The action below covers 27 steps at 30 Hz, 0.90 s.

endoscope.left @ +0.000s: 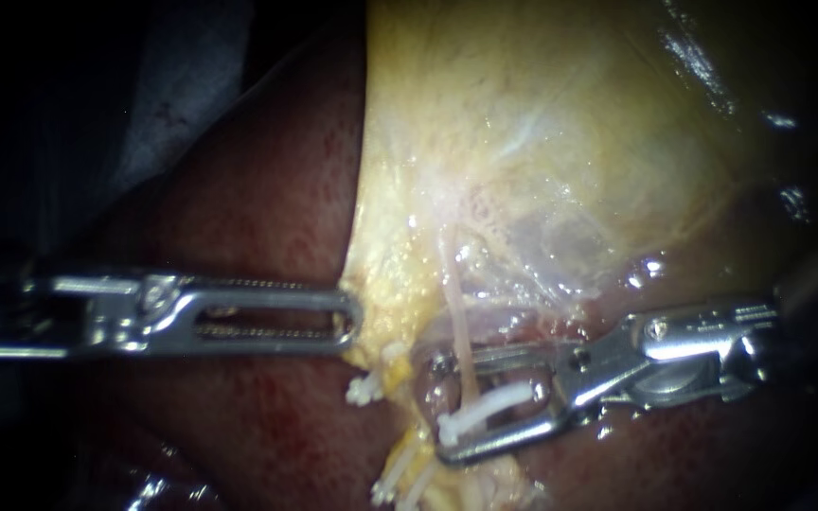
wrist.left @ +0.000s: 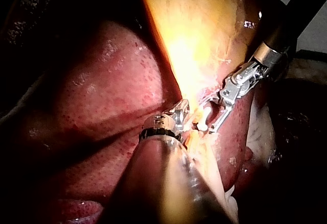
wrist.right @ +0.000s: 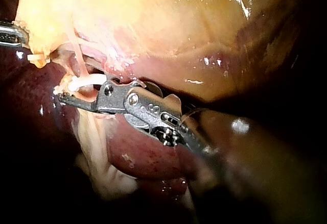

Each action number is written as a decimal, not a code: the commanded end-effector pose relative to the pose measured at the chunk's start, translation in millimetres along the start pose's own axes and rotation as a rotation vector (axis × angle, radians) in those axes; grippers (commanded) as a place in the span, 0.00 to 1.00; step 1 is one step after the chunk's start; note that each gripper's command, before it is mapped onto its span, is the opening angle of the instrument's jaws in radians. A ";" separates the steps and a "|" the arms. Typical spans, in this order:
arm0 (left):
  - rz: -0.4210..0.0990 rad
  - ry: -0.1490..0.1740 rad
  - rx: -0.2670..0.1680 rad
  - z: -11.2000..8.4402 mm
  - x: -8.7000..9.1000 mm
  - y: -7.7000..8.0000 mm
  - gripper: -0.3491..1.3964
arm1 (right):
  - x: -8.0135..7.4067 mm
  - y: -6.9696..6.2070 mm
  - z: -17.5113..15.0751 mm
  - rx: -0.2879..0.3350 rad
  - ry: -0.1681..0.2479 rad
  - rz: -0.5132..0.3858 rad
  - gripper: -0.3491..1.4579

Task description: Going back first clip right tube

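Biggest of all: the dark red liver [endoscope.left: 267, 218], wet and shiny, lying under everything else.

Next: the yellow gallbladder [endoscope.left: 542, 123], resting on the liver and filling the upper middle of the endoscope view, with thin see-through skin along its lower edge.

Then the left instrument [endoscope.left: 347, 320], a long silver bar in from the left, stretched flat over the liver. Jaws pressed together, pinching the gallbladder's yellow edge right at the tip.

Then the right instrument [endoscope.left: 445, 405], in from the right, low over the liver and just under the gallbladder's lower edge. Jaws spread apart like a little fork, gripping nothing.

Smaller: the right tube [endoscope.left: 456, 312], a thin pink string running down from the gallbladder, crossing one of those spread jaws and reaching the gap between them.

Smaller again: the white clip [endoscope.left: 489, 405], set across the right tube, lying in the gap between the right instrument's jaws.

Tiniest: more white clips [endoscope.left: 364, 389], on the yellow strand beside the tube, just below the left instrument's tip.
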 end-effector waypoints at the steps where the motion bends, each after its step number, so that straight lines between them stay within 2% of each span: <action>1: 0.000 0.000 0.000 0.0 0.0 0.0 0.00 | 0.1 0.0 -0.2 0.001 0.001 0.000 0.51; 10: 0.000 0.000 0.000 0.0 0.0 0.0 0.00 | 0.5 -0.4 -2.2 -0.003 0.006 0.005 0.50; 17: 0.000 0.000 0.000 0.0 0.0 0.0 0.00 | 0.9 -1.3 -4.6 0.005 0.008 0.009 0.49; 24: 0.000 0.000 0.000 0.0 0.0 0.0 0.00 | 2.1 -2.3 -6.9 -0.004 0.016 0.024 0.49; 27: 0.000 0.000 0.000 0.0 0.0 0.0 0.00 | 3.0 -2.7 -8.6 -0.018 0.025 0.034 0.49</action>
